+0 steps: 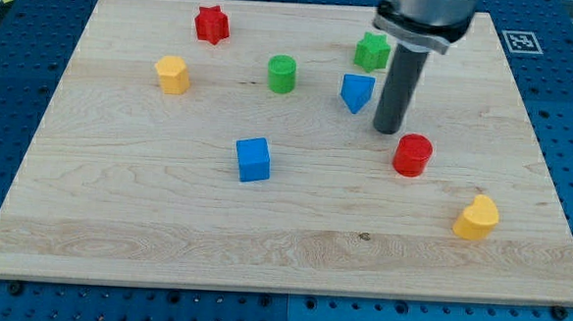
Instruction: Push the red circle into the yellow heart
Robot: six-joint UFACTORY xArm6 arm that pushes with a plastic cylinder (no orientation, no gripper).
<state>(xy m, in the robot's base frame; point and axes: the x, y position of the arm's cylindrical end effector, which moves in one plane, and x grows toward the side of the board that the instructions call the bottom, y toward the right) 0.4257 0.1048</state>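
The red circle (413, 154) lies on the wooden board (145, 232) at the view's right. The yellow heart (477, 218) lies below and to the right of it, a short gap apart. My tip (386, 129) rests on the board just up and to the left of the red circle, close to it but apart from it. The tip stands to the right of the blue triangular block (357, 91).
A green star (372, 51) sits near the top by the rod. A green circle (282, 74), a red star (212, 24), a yellow block (172, 75) and a blue cube (253, 160) lie further left.
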